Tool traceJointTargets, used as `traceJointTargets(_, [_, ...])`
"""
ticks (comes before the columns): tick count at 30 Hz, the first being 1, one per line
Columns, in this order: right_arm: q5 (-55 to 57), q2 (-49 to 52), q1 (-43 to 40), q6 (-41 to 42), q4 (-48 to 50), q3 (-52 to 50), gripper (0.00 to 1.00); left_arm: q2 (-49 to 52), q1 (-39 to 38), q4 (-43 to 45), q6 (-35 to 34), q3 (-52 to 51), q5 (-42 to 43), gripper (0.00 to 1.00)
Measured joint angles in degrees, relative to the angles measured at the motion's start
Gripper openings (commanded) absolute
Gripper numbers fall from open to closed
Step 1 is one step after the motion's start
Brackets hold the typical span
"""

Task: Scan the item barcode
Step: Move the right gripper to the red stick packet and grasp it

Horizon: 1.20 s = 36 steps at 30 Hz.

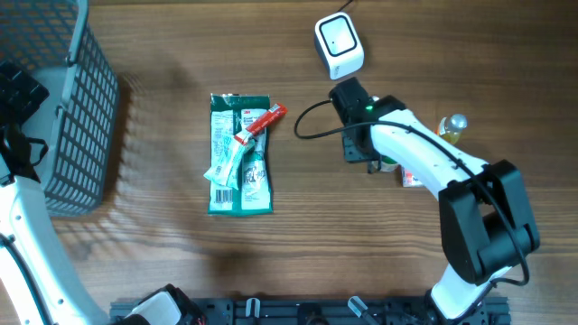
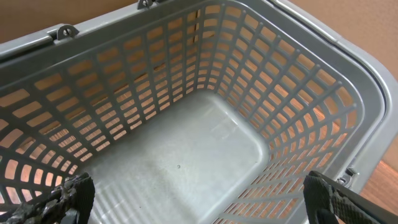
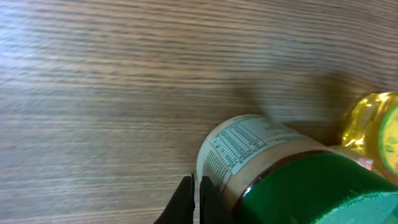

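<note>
A jar with a green lid and a white printed label stands upright on the wooden table. In the right wrist view my right gripper is shut, its two fingers pressed together just left of the jar with nothing between them. From overhead the right arm covers the jar. A white scanner stands just beyond it. My left gripper hangs open above the grey basket, and nothing lies in the basket.
Green packets with a red-capped tube on top lie mid-table. A yellow bottle and a red-and-white box sit beside the right arm. The basket stands at the far left.
</note>
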Motion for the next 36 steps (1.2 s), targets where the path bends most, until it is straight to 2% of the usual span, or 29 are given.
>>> traceJointTargets(5, [-0.5,0.0,-0.7,0.11,-0.11,0.02,0.15,0.0,0.0,0.0,0.0,0.0,0.0,1.0])
traceJointTargets(8, [-9.46,0.0,-0.7,0.72,0.13,2.84,0.19,0.0,0.0,-0.02,0.0,0.0,0.0,1.0])
traceJointTargets(9, [-13.38,0.0,-0.63,1.31,1.92,4.48,0.34,0.0,0.0,-0.02,0.0,0.0,0.0,1.0])
traceJointTargets(10, [-16.9,0.0,-0.63,1.95,4.52,6.01,0.56,0.0,0.0,0.0,0.0,0.0,0.02,1.0])
traceJointTargets(11, [-20.83,0.0,-0.52,2.91,7.93,7.43,0.56,0.0,0.0,0.0,0.0,0.0,0.02,1.0])
traceJointTargets(12, [-24.46,0.0,-0.5,4.07,11.1,8.37,0.88,0.0,0.0,0.0,0.02,0.0,0.02,1.0])
traceJointTargets(13, [-28.17,0.0,-0.28,5.9,15.19,8.74,1.0,0.0,0.0,0.0,0.02,0.0,0.0,1.0])
traceJointTargets(17, [-33.42,0.0,0.57,17.33,22.45,8.66,0.98,0.0,0.0,0.0,0.02,0.0,0.0,1.0])
traceJointTargets(23, [-34.62,0.57,6.8,34.45,30.71,8.37,0.72,0.0,0.0,0.0,0.0,0.0,0.0,1.0])
traceJointTargets(27, [-30.71,4.02,11.37,44.68,31.32,8.37,0.67,0.0,0.0,0.0,0.02,0.0,0.0,1.0])
traceJointTargets(30, [-29.18,6.43,12.37,50.27,33.57,8.37,0.64,0.0,0.0,0.0,0.0,0.0,0.0,1.0])
traceJointTargets(33, [-28.3,8.35,12.72,53.88,35.1,8.37,0.53,0.0,0.0,0.0,0.02,0.0,0.0,1.0])
traceJointTargets(36, [-27.8,9.79,12.72,56.13,36.83,8.37,0.49,0.0,0.0,0.0,0.0,0.0,0.02,1.0])
